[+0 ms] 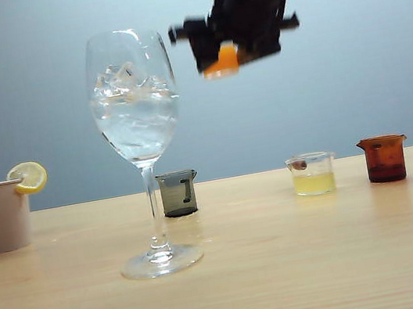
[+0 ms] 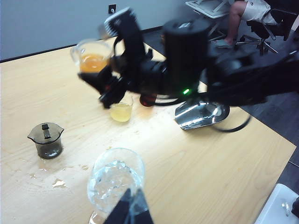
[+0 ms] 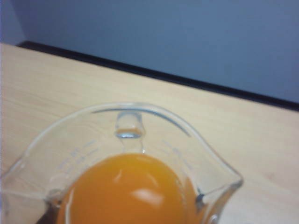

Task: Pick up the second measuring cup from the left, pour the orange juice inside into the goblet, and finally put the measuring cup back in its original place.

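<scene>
The right hand, to the right of the goblet, is closed on the measuring cup, which holds the orange juice and hangs clear of the counter. The cup is small, light, rigid and smooth-walled, likely slippery; the grip across its body keeps the pour lip free. The tall goblet looks fragile and easily tipped. The left hand hovers just above the goblet's bowl; it is shut and empty.
</scene>
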Robot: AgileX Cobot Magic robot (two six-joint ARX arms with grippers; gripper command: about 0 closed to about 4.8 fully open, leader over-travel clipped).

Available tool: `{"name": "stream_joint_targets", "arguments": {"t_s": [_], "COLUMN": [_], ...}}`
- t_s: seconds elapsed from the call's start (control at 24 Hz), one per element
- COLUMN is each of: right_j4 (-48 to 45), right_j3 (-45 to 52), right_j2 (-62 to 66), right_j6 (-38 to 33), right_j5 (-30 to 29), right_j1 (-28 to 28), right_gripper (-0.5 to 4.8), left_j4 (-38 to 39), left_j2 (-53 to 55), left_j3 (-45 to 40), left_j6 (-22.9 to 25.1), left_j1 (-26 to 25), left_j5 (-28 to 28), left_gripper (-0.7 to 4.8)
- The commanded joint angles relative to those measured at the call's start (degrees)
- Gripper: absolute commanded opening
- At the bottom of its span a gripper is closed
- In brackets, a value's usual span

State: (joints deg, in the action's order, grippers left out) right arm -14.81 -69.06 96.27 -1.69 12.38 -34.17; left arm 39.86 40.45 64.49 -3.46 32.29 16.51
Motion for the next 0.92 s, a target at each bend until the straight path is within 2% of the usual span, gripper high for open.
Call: {"name": "stream_joint_targets", "arguments": {"t_s": [0.04,0.46,0.71,0.92], "right_j4": [1.7,12.9,18.8,18.9], "right_j3": [-0.3,-0.3,-0.2,1.0], "right_j2": [-4.1,-14.8,-16.7,-16.7], "right_j6": [0.4,0.5,0.7,2.4], "right_j5": [-1.5,-8.7,-12.0,-14.1], "right_j1": [0.0,0.0,-0.1,-0.3], "right_gripper": [1.38,1.39,1.38,1.38], "left_j4": [-0.5,-0.5,-0.5,-0.5], "left_j2": [-0.1,-0.2,-0.2,-0.2], "left_j3": [0.4,0.4,0.4,0.4], "left_j6": [0.2,0.1,0.2,0.2], "left_j1": [0.0,0.0,0.0,0.0], "left_j5": [0.5,0.7,1.8,1.8], "left_gripper": [-0.06,-0.06,-0.06,-0.06]}}
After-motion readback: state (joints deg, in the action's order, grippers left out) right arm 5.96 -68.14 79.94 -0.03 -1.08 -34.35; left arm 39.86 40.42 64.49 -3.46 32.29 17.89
